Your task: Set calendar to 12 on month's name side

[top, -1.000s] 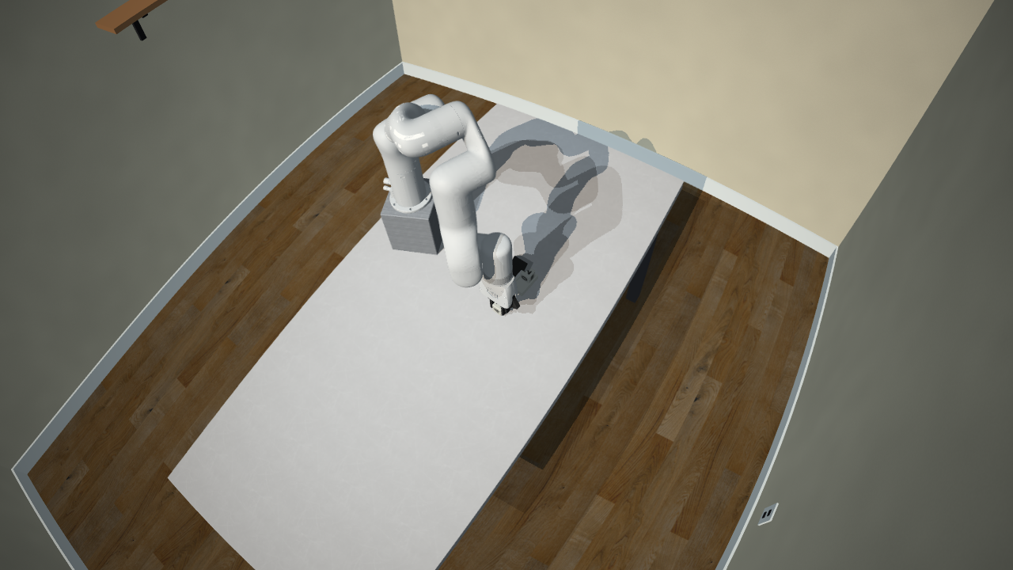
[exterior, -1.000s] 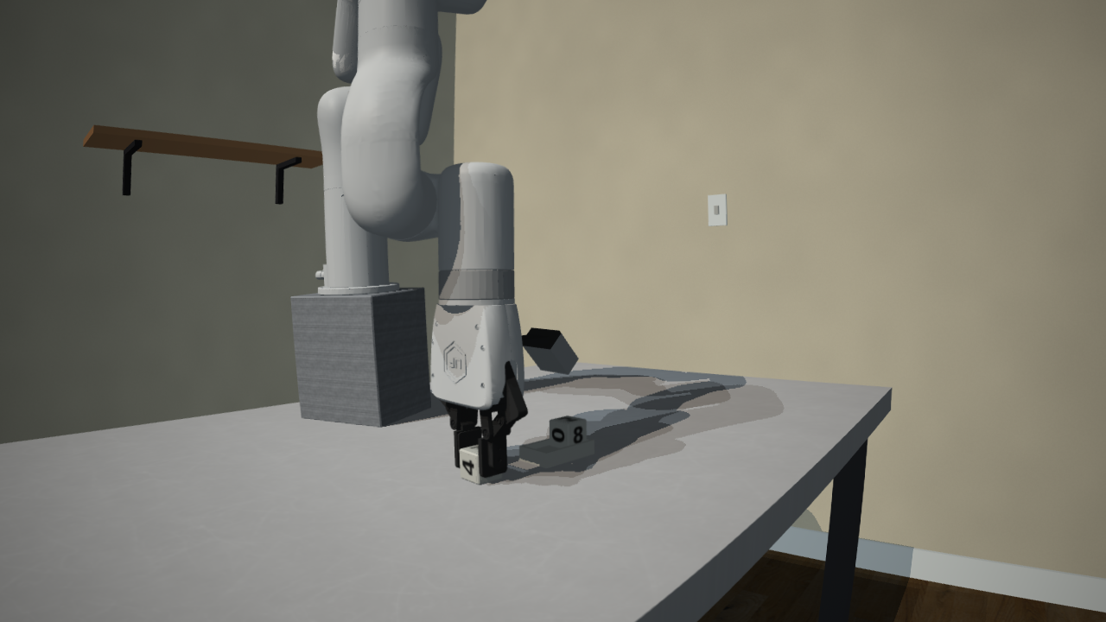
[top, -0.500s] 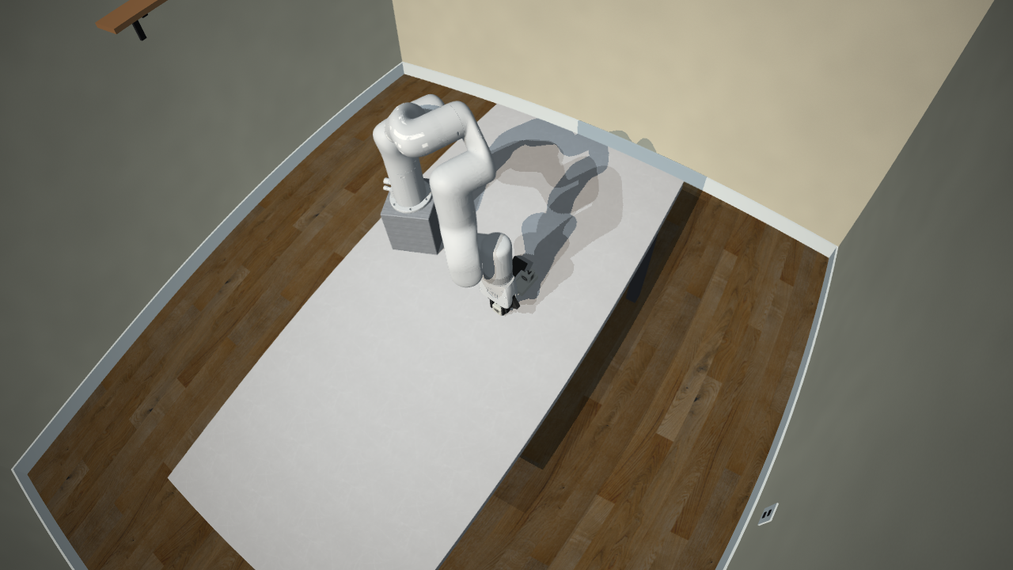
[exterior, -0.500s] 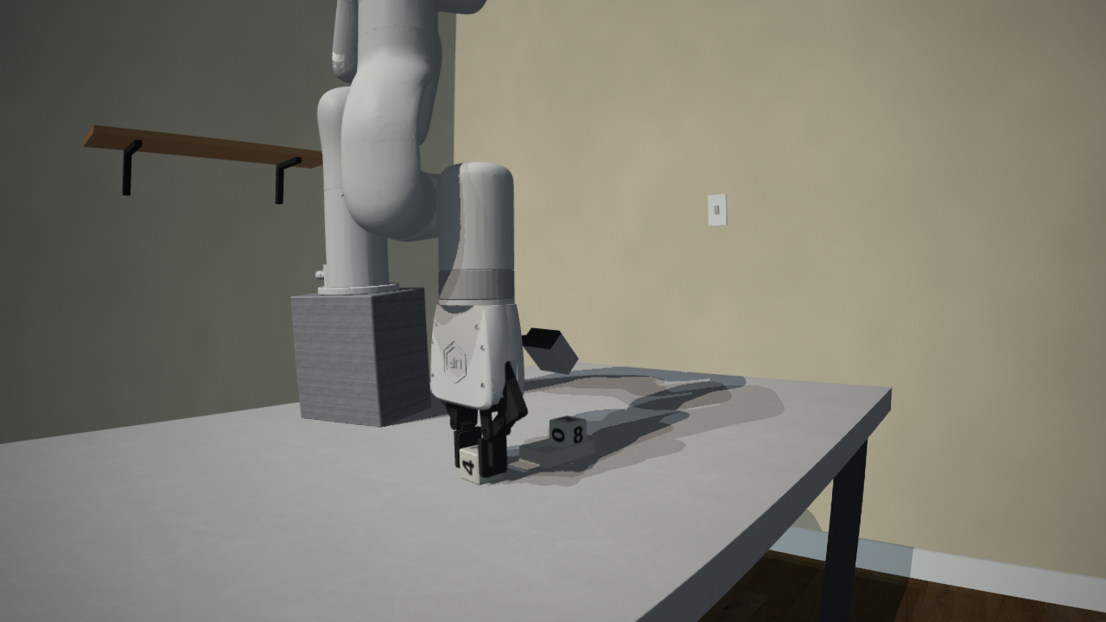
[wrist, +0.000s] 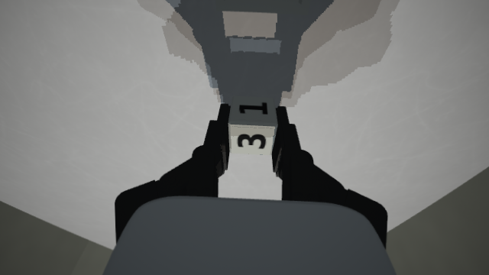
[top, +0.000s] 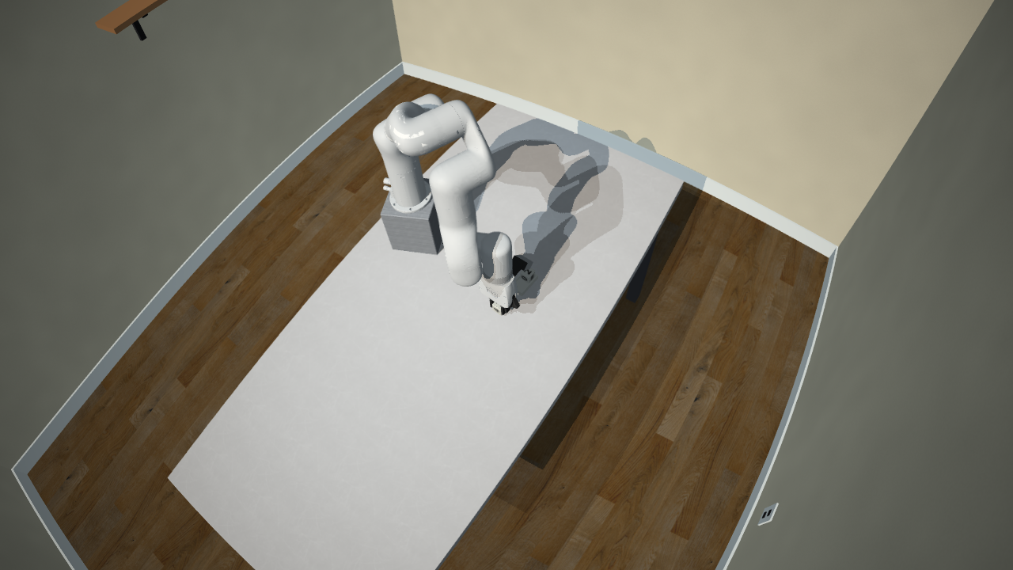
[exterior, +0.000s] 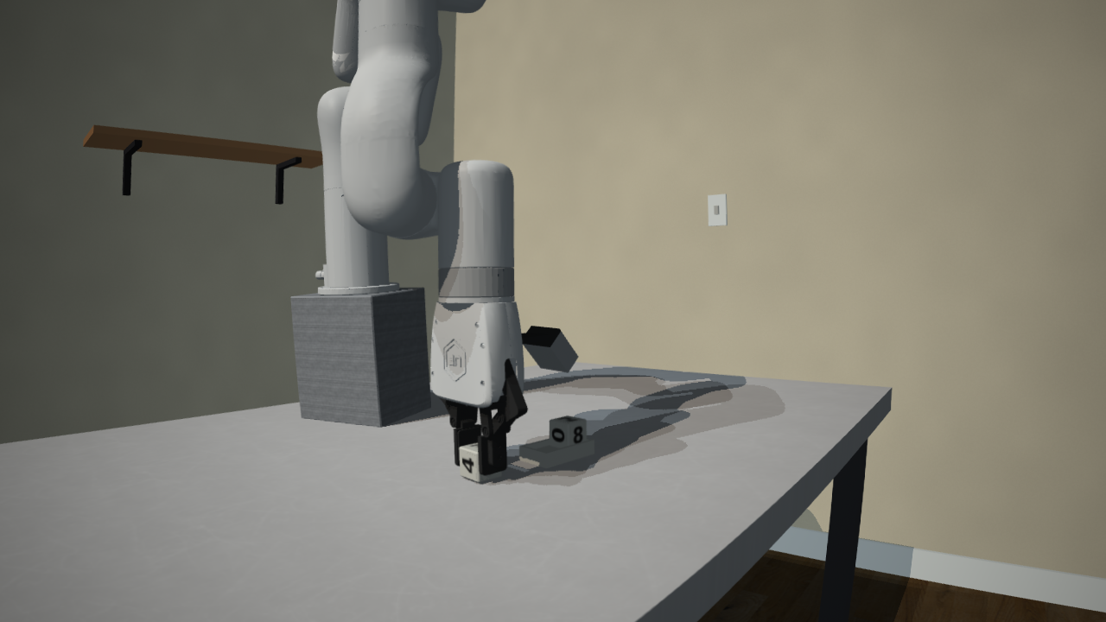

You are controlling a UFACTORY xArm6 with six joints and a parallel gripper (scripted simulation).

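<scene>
A cube [exterior: 471, 464] showing 4 sits between the gripper's [exterior: 479, 456] fingers, near the tray [exterior: 553, 454] bearing another cube [exterior: 568, 431].

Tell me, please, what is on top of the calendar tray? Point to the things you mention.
One number cube [exterior: 568, 431] is in the calendar tray [exterior: 558, 454], showing 0 and 8 on its visible sides. The tray's wall covers its lower part, and its underside cannot be seen.
</scene>
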